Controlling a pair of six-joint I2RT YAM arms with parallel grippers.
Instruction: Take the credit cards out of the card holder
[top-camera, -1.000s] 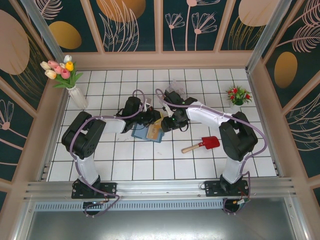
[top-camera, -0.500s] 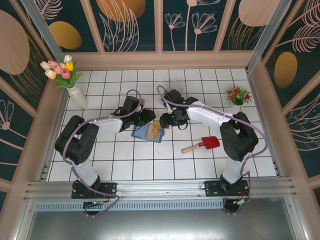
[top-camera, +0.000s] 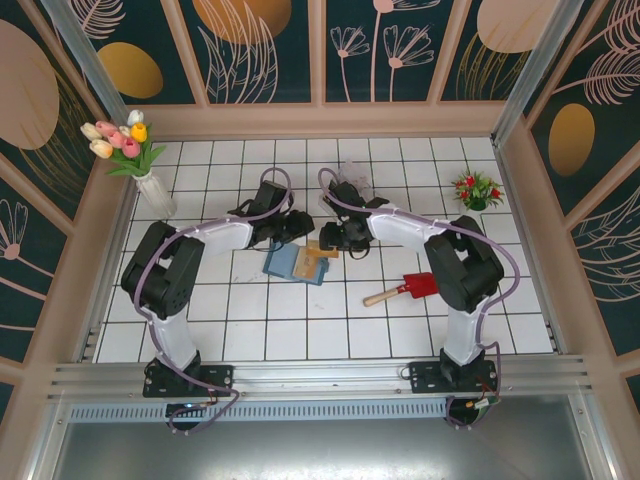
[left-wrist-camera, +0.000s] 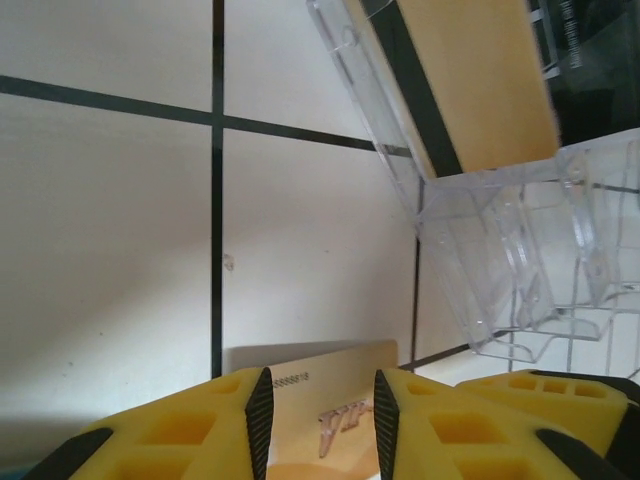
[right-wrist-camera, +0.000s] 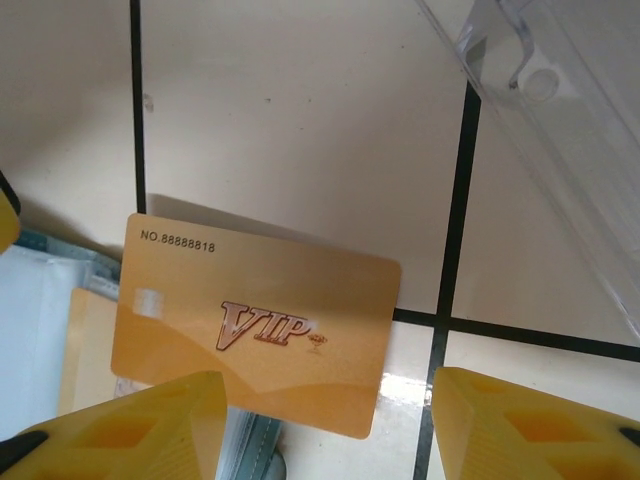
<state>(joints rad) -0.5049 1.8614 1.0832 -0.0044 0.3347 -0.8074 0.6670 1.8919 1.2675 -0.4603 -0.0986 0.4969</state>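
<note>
The slate-blue card holder (top-camera: 290, 264) lies open on the white tiles. A tan-gold credit card (right-wrist-camera: 258, 320) printed "VIP" rests flat, its left end on the holder (right-wrist-camera: 40, 330) and its right end over bare tile; from above the card (top-camera: 322, 251) sticks out at the holder's upper right. My right gripper (right-wrist-camera: 330, 378) hovers over the card, open, its yellow fingers wide apart. My left gripper (left-wrist-camera: 318, 385) is open too, and the same card (left-wrist-camera: 320, 375) shows beyond its gap. From above, the left gripper (top-camera: 303, 231) and right gripper (top-camera: 327, 243) face each other over the card. The dark grey card is hidden.
A clear plastic box (left-wrist-camera: 500, 250) stands just beyond both grippers, at the back of the table (top-camera: 355, 178). A red-bladed toy shovel (top-camera: 405, 289) lies to the right. A vase of tulips (top-camera: 150, 185) and a small flower pot (top-camera: 476, 190) stand at the far corners.
The tan card has shifted up and right, partly off the holder's edge. Both grippers have moved slightly toward the far side of the table.
</note>
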